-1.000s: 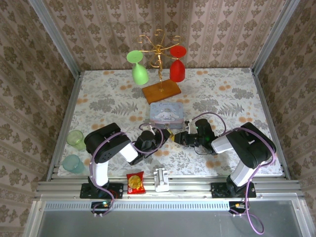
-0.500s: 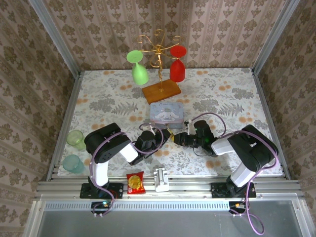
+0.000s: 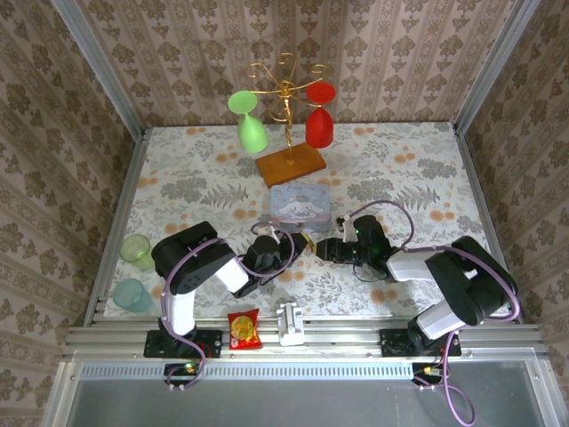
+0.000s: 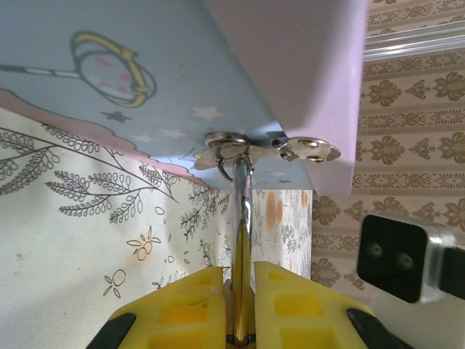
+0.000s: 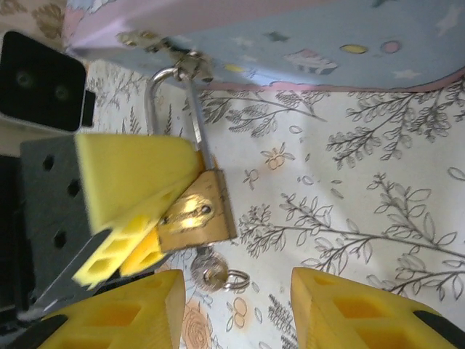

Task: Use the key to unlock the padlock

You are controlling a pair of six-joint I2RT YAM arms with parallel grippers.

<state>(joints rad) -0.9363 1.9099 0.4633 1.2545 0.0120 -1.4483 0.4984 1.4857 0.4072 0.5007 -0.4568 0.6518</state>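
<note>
Between your left hand's (image 4: 240,280) pressed-together fingers: the padlock (image 5: 202,214), pinched edge-on.

Your left wrist view gives you just a brass sliver of its body in the grip. The shackle (image 4: 244,196) runs straight ahead of the fingertips into the hasp (image 4: 232,149) on the tin box (image 4: 87,43). Your right hand (image 5: 236,287) is spread wide and pinches nothing, its fingers cut off at the frame's bottom edge. The key (image 5: 209,273), with a small ring, sits just ahead of that gap at the padlock's base; whether its blade is seated in the keyhole is hard to tell. The tin's cartoon print is cropped, and any lettering is too small to read.
</note>
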